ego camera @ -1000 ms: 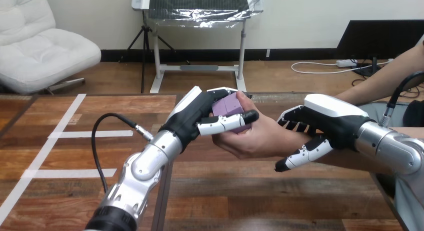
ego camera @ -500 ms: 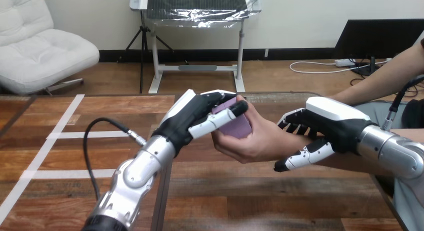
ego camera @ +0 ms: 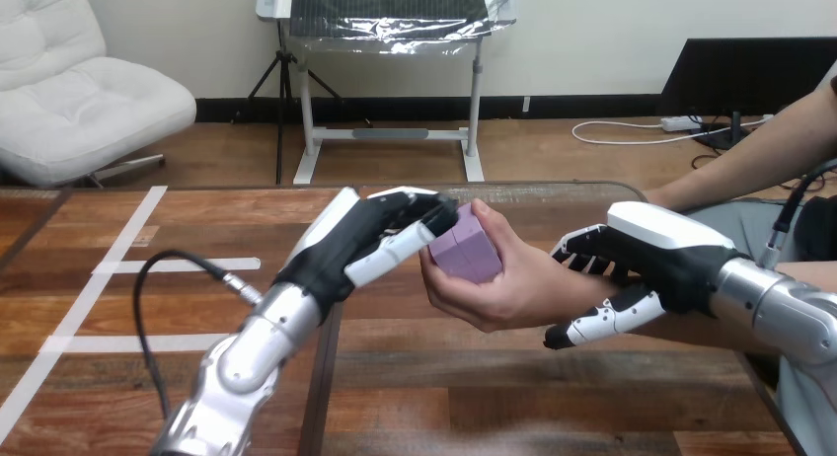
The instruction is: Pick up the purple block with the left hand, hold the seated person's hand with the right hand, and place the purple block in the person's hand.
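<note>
The purple block [ego camera: 468, 251] lies in the person's hand [ego camera: 508, 290], held palm up above the wooden table [ego camera: 513, 397], with a thumb over the block's top. My left hand [ego camera: 360, 244] is just left of it, open, its straight fingers pointing at the block; the fingertips [ego camera: 441, 212] are at the block's left face, touching or nearly so. My right hand [ego camera: 651, 251] sits on the person's wrist: its fingers [ego camera: 582, 251] curl over the top and its thumb [ego camera: 597, 325] is on the near side.
White tape lines [ego camera: 118, 264] mark the table's left part. A black cable [ego camera: 158, 278] loops out from my left forearm. A dark seam [ego camera: 321, 397] runs down the table below my left arm.
My left hand has let go of the block and drawn back to the left, fingers straightened. The block stays in the person's hand. My right hand keeps its hold on the wrist.
</note>
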### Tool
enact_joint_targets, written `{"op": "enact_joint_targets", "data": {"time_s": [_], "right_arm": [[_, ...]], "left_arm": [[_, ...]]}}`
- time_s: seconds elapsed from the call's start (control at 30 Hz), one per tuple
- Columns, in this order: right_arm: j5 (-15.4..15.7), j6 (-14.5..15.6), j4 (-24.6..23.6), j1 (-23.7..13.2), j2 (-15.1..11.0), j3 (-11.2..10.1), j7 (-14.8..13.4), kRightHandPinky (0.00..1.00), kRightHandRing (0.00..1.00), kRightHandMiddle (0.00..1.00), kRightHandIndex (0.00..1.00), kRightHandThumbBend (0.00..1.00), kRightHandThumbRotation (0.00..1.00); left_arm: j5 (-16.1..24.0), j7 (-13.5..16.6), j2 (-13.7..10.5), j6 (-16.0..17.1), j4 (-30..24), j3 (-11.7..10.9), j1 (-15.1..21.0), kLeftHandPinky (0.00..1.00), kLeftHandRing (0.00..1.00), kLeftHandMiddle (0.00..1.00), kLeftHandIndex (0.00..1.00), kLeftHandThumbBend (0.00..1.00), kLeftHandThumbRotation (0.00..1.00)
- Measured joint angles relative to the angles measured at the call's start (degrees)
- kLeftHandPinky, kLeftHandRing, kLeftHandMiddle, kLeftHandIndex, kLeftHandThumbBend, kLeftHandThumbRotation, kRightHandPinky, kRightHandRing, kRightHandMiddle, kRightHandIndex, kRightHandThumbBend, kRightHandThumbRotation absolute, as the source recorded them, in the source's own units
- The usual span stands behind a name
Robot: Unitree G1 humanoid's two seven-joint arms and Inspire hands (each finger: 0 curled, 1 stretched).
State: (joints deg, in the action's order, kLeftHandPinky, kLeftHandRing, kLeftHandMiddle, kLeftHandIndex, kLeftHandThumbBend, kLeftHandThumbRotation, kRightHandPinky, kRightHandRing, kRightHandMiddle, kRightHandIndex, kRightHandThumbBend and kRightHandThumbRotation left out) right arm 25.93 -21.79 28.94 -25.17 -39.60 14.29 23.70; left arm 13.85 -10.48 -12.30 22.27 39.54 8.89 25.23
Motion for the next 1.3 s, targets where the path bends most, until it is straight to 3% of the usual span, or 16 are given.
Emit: {"op": "enact_joint_targets", "data": {"time_s": [0.33,0.57,1.07,1.3], "right_arm": [[-1.55,-0.60,-0.03,1.49,-0.15,-1.18,-1.55,0.57,0.70,0.72,0.75,0.82,0.46],[-4.57,-0.67,-0.05,2.59,-0.05,-2.50,-1.85,0.61,0.75,0.78,0.81,0.81,0.47],[-16.30,-5.76,2.89,4.75,2.29,-6.23,-0.19,0.75,0.87,0.91,0.92,0.87,0.72],[-20.96,-8.77,5.37,5.31,4.24,-8.06,-0.03,0.79,0.89,0.92,0.93,0.88,0.76]], "left_arm": [[-0.02,2.27,-0.99,0.00,-4.12,-1.34,-4.11,0.75,0.80,0.78,0.75,0.71,0.91],[-0.01,4.52,-1.07,0.00,-7.73,-2.23,-7.46,0.75,0.82,0.80,0.78,0.68,0.92],[-1.67,7.64,-0.62,-0.27,-19.46,-5.07,-16.76,0.76,0.81,0.81,0.79,0.66,0.95],[-4.19,8.12,-0.23,-0.22,-25.44,-6.63,-21.49,0.75,0.81,0.81,0.78,0.62,0.95]]}}
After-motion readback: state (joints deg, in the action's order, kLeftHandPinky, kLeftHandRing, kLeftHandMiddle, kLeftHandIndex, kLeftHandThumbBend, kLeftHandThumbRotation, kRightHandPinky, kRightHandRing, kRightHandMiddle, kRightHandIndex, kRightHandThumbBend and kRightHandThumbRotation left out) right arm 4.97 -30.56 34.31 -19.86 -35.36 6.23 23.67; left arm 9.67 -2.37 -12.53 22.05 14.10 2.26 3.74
